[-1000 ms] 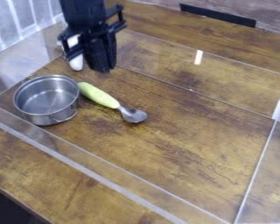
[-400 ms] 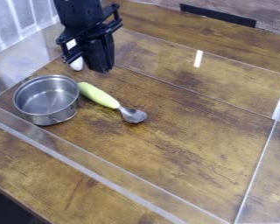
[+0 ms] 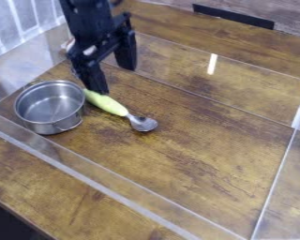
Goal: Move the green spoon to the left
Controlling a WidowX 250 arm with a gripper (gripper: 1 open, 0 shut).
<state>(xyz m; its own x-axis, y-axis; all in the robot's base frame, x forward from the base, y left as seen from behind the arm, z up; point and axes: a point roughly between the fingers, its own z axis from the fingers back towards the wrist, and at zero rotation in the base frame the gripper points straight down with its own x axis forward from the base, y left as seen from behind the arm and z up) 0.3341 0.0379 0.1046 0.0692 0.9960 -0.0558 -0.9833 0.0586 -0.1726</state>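
Observation:
The green spoon (image 3: 112, 104) lies flat on the wooden table, its yellow-green handle pointing up-left and its silver scoop (image 3: 143, 123) down-right. It rests just right of the round steel bowl (image 3: 50, 105). My gripper (image 3: 105, 75) hangs over the handle end with its black fingers (image 3: 86, 73) spread wide. It is open, and nothing sits between the fingers. The left fingertip ends just above the handle's tip; I cannot tell whether it touches it.
Clear plastic walls (image 3: 140, 202) fence in the work area on the wooden table (image 3: 202, 141), with a low front rail and a right side panel (image 3: 280, 178). A bright reflection (image 3: 213, 62) shows on the back wall.
The fingers were shut together behind the bowl; now they have spread open and the gripper has dropped slightly toward the spoon's handle. Spoon and bowl have not moved.

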